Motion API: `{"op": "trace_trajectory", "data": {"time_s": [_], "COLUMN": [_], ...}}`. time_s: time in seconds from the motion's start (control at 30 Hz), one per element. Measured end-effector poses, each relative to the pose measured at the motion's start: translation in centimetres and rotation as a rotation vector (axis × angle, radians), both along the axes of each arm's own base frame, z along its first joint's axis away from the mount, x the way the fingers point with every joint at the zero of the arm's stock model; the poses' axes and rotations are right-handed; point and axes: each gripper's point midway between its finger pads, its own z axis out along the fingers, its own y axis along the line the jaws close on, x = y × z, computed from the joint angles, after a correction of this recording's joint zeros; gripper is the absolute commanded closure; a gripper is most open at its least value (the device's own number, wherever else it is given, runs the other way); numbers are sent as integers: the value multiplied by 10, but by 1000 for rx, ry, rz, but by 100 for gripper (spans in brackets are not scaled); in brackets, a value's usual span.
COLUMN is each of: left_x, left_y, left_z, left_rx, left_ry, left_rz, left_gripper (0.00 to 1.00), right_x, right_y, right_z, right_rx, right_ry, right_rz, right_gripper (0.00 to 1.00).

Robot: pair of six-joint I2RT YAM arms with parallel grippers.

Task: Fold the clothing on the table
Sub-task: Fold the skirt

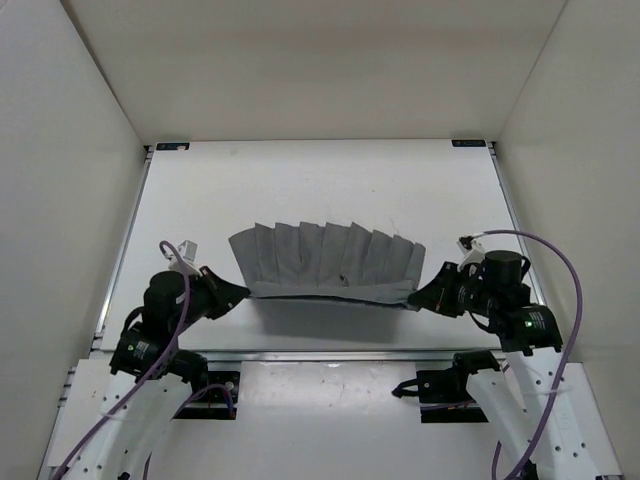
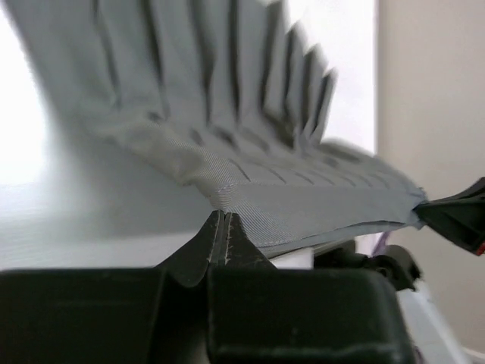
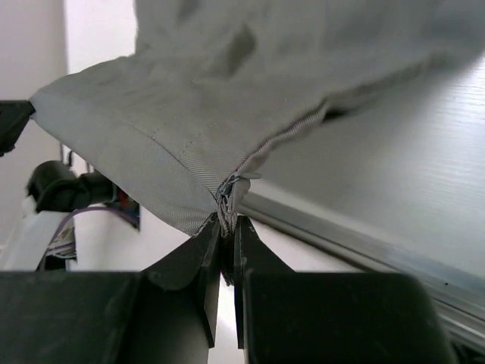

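Gripping: left claw [image 1: 238, 292] and right claw [image 1: 416, 298] both clenched on near corners of skirt [image 1: 330, 260] | risk: thin pinch may slip if arms pull apart unevenly.

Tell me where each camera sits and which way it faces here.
Top: above and behind the bases, looking down on the table and clothing; both arms show.
Left wrist: behind the left tool, facing along the clothing's raised near edge toward the right tool.
Right wrist: behind the right tool, facing back along that edge toward the left tool.
Shared: both wrist views show the pinched edge and the opposite tool.
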Motion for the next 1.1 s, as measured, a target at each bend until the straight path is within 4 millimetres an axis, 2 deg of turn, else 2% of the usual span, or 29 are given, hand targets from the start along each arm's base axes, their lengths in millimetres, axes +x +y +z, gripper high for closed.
{"op": "trace_trajectory", "data": {"time_s": [0.07, 0.13, 0.2, 0.27, 0.4, 0.53, 0.57, 0.6, 0.63, 0.67, 0.73, 0.8, 0.87, 0.93, 1.0, 1.07, 1.1], "left_x": [0, 6, 19, 35, 76, 118, 133, 148, 165, 184, 217, 231, 232, 222, 200, 174, 162], "left_y": [0, -2, -5, -10, -17, -25, -28, -30, -32, -31, -26, -18, -8, 1, 6, 4, 3], "left_z": [27, 46, 50, 41, 10, -24, -29, -33, -36, -38, -44, -49, -52, -51, -48, -44, -43], "left_rx": [-10, -15, -12, 4, 31, 73, 83, 91, 94, 103, 111, 115, 117, 120, 133, 144, 148], "left_ry": [-40, -76, -79, -40, 62, 174, 187, 186, 191, 181, 159, 147, 145, 137, 125, 105, 94], "left_rz": [-4, -6, -5, -6, -3, -24, -30, -41, -42, -38, -18, 2, 23, 38, 42, 29, 24], "left_gripper": [100, 100, 100, 100, 100, 98, 55, 51, 49, 45, 41, 39, 37, 35, 34, 35, 35], "right_x": [-5, -3, 3, 13, 47, 81, 89, 96, 106, 116, 134, 149, 160, 166, 162, 152, 144], "right_y": [0, -1, -2, -6, -15, -23, -24, -26, -29, -34, -43, -52, -60, -65, -69, -74, -77], "right_z": [17, 28, 26, 16, -3, -35, -43, -48, -56, -64, -73, -73, -66, -58, -56, -59, -62], "right_rx": [11, 12, 7, -8, -3, 20, 23, 26, 18, 5, -21, -52, -81, -102, -123, -152, -170], "right_ry": [-24, -46, -28, 24, 104, 204, 228, 239, 257, 268, 265, 237, 201, 165, 155, 164, 172], "right_rz": [2, 1, -7, -28, -88, -137, -150, -159, -176, -203, -245, -282, -315, -339, -356, -378, -391], "right_gripper": [100, 100, 100, 100, 100, 100, 95, 84, 67, 58, 50, 47, 45, 45, 42, 35, 35]}}
